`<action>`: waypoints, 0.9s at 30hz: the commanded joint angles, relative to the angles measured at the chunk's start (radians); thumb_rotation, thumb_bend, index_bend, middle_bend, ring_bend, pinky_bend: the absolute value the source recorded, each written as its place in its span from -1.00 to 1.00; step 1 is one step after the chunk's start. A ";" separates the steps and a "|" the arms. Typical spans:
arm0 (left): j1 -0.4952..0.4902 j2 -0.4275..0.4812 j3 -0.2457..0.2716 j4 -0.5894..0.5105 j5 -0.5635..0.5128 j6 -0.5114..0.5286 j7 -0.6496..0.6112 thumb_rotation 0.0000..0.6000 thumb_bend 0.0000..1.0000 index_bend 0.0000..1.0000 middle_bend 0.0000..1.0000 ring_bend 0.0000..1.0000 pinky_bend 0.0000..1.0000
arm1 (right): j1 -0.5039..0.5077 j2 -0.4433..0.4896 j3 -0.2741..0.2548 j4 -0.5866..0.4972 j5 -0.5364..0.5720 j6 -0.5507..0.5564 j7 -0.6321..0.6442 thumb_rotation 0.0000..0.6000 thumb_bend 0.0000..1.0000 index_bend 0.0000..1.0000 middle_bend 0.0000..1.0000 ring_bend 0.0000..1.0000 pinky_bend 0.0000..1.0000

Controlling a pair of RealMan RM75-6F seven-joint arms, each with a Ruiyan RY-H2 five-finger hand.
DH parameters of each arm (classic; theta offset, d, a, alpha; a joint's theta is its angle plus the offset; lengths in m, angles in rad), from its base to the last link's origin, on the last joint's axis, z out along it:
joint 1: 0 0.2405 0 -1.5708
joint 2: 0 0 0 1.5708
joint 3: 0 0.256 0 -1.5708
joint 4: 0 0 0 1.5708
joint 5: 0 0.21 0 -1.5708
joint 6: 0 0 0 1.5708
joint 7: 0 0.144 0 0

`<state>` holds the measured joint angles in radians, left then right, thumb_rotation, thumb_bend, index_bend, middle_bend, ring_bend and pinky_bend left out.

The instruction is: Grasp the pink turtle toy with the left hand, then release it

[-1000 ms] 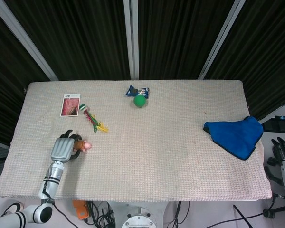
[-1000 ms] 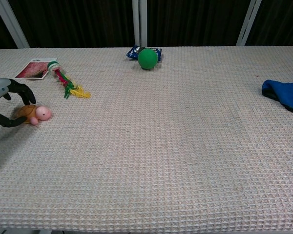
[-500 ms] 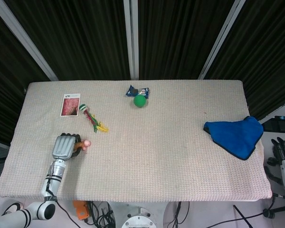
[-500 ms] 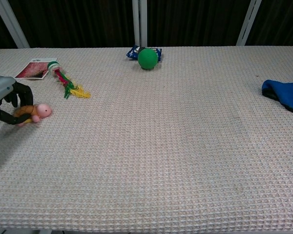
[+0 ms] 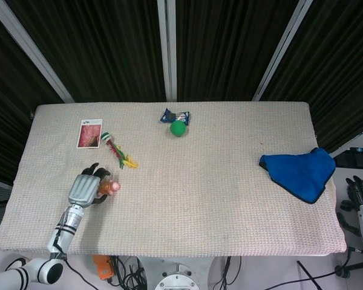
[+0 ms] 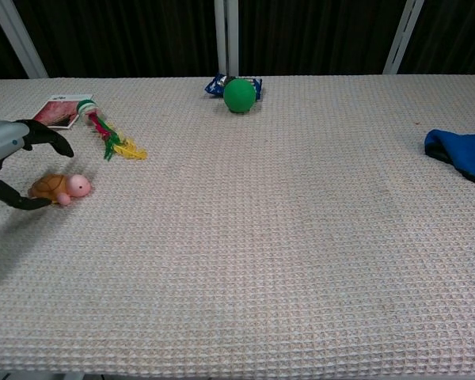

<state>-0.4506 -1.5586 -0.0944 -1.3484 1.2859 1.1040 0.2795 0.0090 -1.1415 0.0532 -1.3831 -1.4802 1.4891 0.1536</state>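
Note:
The pink turtle toy [image 6: 60, 188] has a brown shell and a pink head, and it lies on the woven mat near the table's left edge; the head view shows the turtle toy [image 5: 109, 188] too. My left hand [image 6: 12, 162] is just left of it with the fingers spread. The upper fingers [image 6: 49, 141] arch above the shell and the thumb lies low beside it, so nothing is gripped. In the head view the left hand [image 5: 84, 190] covers part of the shell. My right hand [image 5: 362, 198] hangs off the table's right edge, holding nothing.
A green ball [image 6: 238, 95] and a blue wrapper [image 6: 216, 85] sit at the back centre. A striped stick toy with yellow and red feathers [image 6: 109, 133] and a card [image 6: 57, 112] lie behind the turtle. A blue cloth [image 6: 463, 155] lies at the right edge.
The left hand's fingers, curled round the turtle half a second ago, have spread apart. The turtle now lies free on the mat, slightly further right.

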 commanded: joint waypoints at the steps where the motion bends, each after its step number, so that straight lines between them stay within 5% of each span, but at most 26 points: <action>1: -0.001 0.019 0.002 -0.026 -0.014 -0.011 0.012 1.00 -0.66 -0.53 -0.63 -0.90 -0.58 | 0.000 -0.001 0.001 0.002 0.000 0.001 0.000 1.00 -0.52 -1.00 -0.99 -1.00 -1.00; 12: -0.008 -0.008 -0.016 0.006 -0.073 -0.036 0.010 1.00 -0.65 -0.37 -0.33 -0.81 -0.48 | 0.000 -0.001 0.001 0.000 0.003 -0.002 -0.006 1.00 -0.52 -1.00 -0.99 -1.00 -1.00; 27: -0.011 -0.070 -0.024 0.113 -0.026 0.013 -0.066 1.00 -0.38 0.34 0.34 -0.24 -0.14 | 0.010 -0.005 0.008 0.002 0.014 -0.021 -0.011 1.00 -0.52 -1.00 -0.99 -1.00 -1.00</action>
<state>-0.4609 -1.6266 -0.1189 -1.2381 1.2577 1.1148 0.2147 0.0190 -1.1464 0.0607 -1.3817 -1.4659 1.4679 0.1422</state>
